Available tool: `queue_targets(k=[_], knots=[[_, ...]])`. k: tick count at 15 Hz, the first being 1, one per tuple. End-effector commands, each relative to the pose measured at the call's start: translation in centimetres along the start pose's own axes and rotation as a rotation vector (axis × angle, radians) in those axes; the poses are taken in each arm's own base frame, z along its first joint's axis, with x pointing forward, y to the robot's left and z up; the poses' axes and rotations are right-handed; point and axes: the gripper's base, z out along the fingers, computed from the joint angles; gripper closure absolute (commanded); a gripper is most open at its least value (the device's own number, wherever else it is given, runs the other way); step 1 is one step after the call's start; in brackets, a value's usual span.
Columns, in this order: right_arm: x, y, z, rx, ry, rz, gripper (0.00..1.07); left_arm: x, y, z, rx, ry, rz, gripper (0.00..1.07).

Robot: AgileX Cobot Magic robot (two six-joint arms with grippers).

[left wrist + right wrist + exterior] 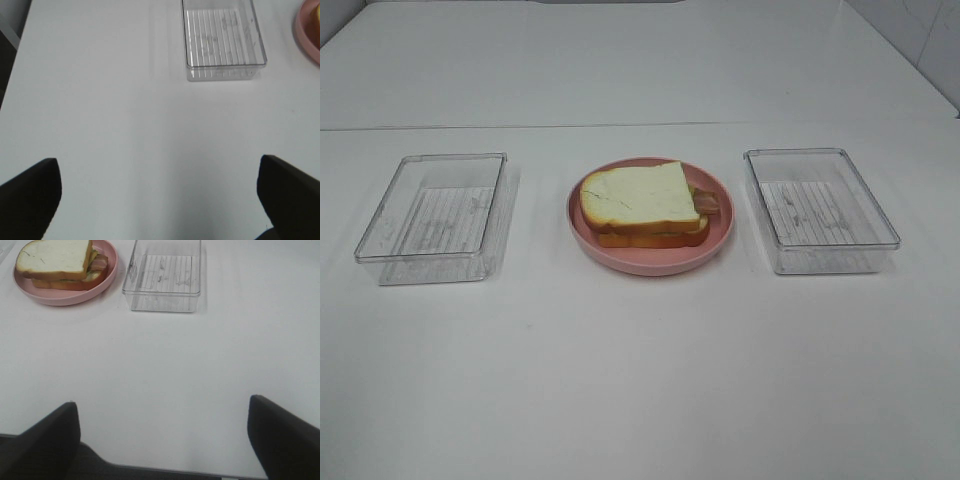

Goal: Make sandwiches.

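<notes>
One assembled sandwich (pixel 642 205) lies on a round pink plate (pixel 650 262) at the table's middle. It has white bread with brown crust on top and below, and a reddish-brown bacon end sticks out on its right side. A hint of green and yellow shows between the slices. The sandwich also shows in the right wrist view (pixel 60 262). My left gripper (pixel 160 200) is open and empty over bare table, well short of the left tray. My right gripper (pixel 162 435) is open and empty near the table's front edge. Neither arm shows in the exterior view.
A clear plastic tray (pixel 435 268) stands left of the plate and another (pixel 825 260) stands right of it; both hold nothing. The left tray (pixel 222 72) and the plate's edge (pixel 307 25) show in the left wrist view, the right tray (pixel 162 302) in the right wrist view.
</notes>
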Motion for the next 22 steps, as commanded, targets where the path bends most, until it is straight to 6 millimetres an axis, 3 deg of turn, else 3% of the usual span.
queue_targets(k=[1, 5, 22], knots=[[0.2, 0.0, -0.3, 0.008, -0.033, -0.006, 0.19, 4.0, -0.1, -2.3, 0.001, -0.147, -0.003, 0.06], [0.2, 0.0, -0.3, 0.014, -0.032, -0.009, 0.19, 7.1, -0.2, -2.8, 0.007, -0.266, -0.021, 0.06], [0.2, -0.1, -0.3, 0.019, -0.031, 0.045, 0.19, 7.2, -0.4, -2.6, 0.03, -0.258, -0.038, 0.06]])
